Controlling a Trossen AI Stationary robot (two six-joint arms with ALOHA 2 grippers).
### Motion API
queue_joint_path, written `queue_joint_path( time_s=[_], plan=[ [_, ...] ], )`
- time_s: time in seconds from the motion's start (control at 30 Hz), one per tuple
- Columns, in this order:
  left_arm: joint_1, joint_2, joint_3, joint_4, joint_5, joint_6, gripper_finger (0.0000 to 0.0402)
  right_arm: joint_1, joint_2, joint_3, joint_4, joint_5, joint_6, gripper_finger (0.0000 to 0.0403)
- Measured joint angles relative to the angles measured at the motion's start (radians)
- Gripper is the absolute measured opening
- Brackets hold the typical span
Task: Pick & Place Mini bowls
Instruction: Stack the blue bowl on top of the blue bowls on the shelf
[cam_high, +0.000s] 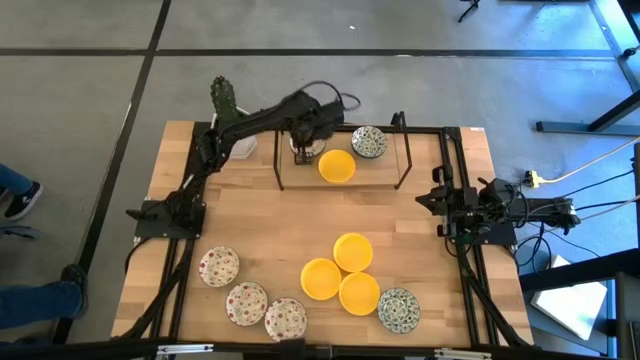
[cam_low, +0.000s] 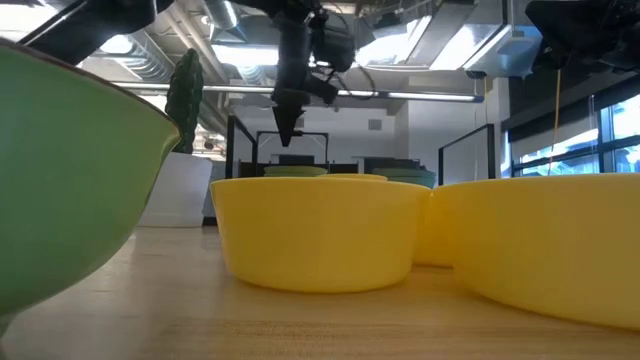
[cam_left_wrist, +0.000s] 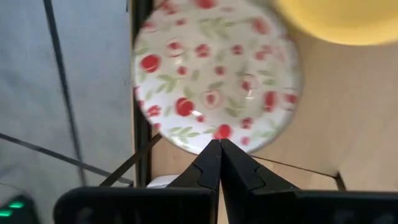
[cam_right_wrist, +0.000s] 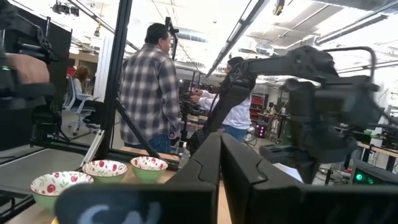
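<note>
Overhead, left tool (cam_high: 303, 152) above red-speckled bowl (cam_left_wrist: 214, 78).

txt: none legible | labels/brands/nos: none | signs: none

Mini bowls, all upright on worktop or raised rack. Landmark: yellow trio (cam_high: 340, 271), touching cluster. Green-patterned bowl (cam_high: 398, 309) just beside it. Three red-speckled bowls (cam_high: 246, 301) in an arc, close together. Far off: one yellow (cam_high: 336, 166), one green-patterned (cam_high: 369, 141), one red-speckled (cam_left_wrist: 214, 73).

Left hand (cam_high: 303, 152) at far rack (cam_high: 404, 150), beside two bowls (cam_high: 337, 166).
</note>
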Motion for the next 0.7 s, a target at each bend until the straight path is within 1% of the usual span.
queue_joint_path(
  time_s=[0.1,0.23,0.33,0.47,0.53,0.6,0.63,0.7],
  plan=[
    [-0.067,0.000,0.000,-0.024,-0.042,0.039,0.0003,0.000,0.000,0.000,0.000,0.000,0.002,0.0014],
    [-0.179,-0.016,0.000,-0.047,-0.031,0.094,0.0001,0.000,0.000,0.000,-0.001,0.000,0.003,0.0014],
    [-0.262,-0.092,0.000,-0.046,-0.002,0.107,0.0002,0.000,0.000,0.000,-0.009,-0.001,0.003,0.0014],
    [-0.324,-0.257,-0.007,-0.024,0.083,0.082,0.0002,0.000,0.000,0.000,-0.022,-0.001,-0.002,0.0014],
    [-0.343,-0.372,-0.071,0.058,0.126,0.028,0.0001,0.000,0.000,0.000,-0.024,-0.001,-0.002,0.0014],
    [-0.370,-0.502,-0.188,0.157,0.158,-0.038,0.0001,0.000,0.000,0.000,-0.024,-0.007,0.004,0.0014],
    [-0.386,-0.570,-0.265,0.215,0.172,-0.065,0.0002,0.000,0.000,0.000,-0.024,-0.016,0.010,0.0014],
    [-0.434,-0.711,-0.470,0.342,0.172,-0.106,0.0002,0.000,0.000,0.000,-0.024,-0.020,0.022,0.0014]
  ],
)
